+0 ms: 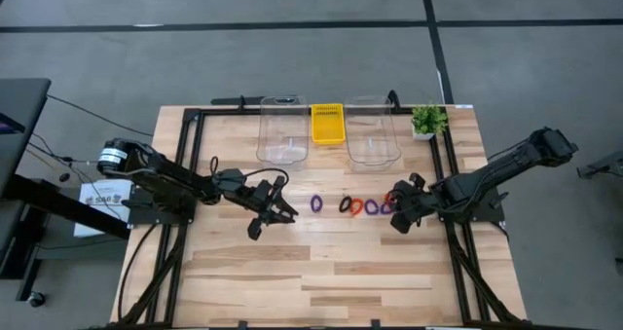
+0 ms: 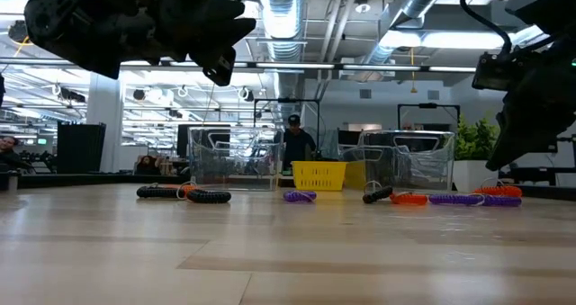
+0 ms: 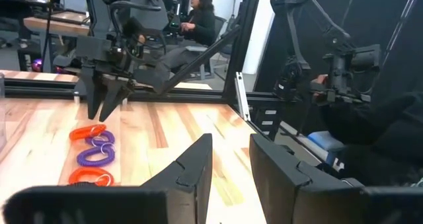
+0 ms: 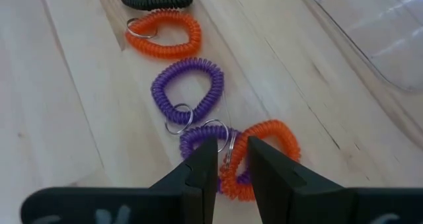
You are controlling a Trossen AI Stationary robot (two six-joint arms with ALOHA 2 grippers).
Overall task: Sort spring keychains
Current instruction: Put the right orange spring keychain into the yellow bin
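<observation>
Across table (image 1: 243, 272), spring keychains (image 1: 355, 206) row runs left-right, roughly.

purple keychain (image 4: 198, 139) half-hidden (behind gripper)

The high view looks straight down on the whole counter (image 1: 321, 262) from well above. The low view sits at counter height, facing level across it into the room. Each wrist view looks past its own fingers, the right down at the wood from close by, the left level from well above it. All four share the row of keychains (image 4: 188, 92).
</observation>
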